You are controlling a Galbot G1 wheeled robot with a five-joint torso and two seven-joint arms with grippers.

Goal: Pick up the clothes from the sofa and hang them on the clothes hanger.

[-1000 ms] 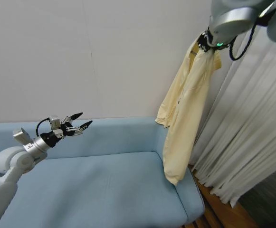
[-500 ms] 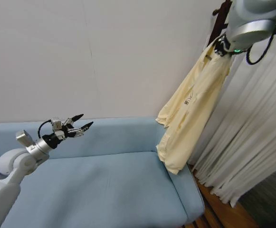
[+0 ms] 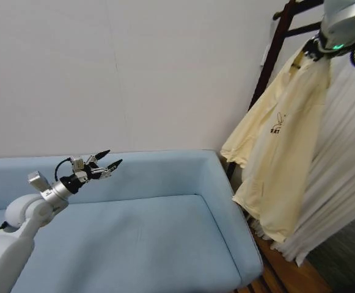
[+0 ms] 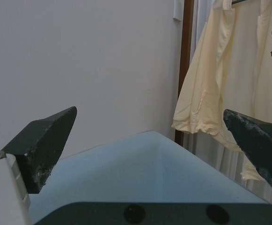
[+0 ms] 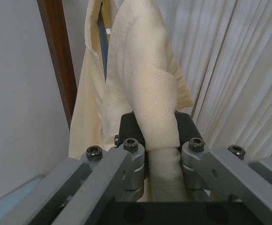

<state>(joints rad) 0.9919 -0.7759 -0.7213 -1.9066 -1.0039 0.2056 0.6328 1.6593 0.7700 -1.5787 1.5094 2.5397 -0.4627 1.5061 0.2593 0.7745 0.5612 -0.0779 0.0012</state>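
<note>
Shirt (image 3: 275,152) raised to the clothes hanger (image 3: 272,55), probably not hooked yet.
Head view: your right hand (image 3: 316,49) grips the pale yellow shirt by its collar end beside the clothes hanger, high so the hem clears the sofa (image 3: 134,244); its long axis hangs downward, hem slanting toward the sofa. Left wrist view: your left hand (image 4: 150,112) hovers wide and empty above the sofa. Right wrist view: fabric sits pinched tight in the right hand's grip; whether it touches a peg is unclear.

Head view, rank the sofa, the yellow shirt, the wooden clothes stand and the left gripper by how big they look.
1. sofa
2. yellow shirt
3. wooden clothes stand, partly hidden behind the shirt
4. left gripper, smallest though nearer the camera
</note>
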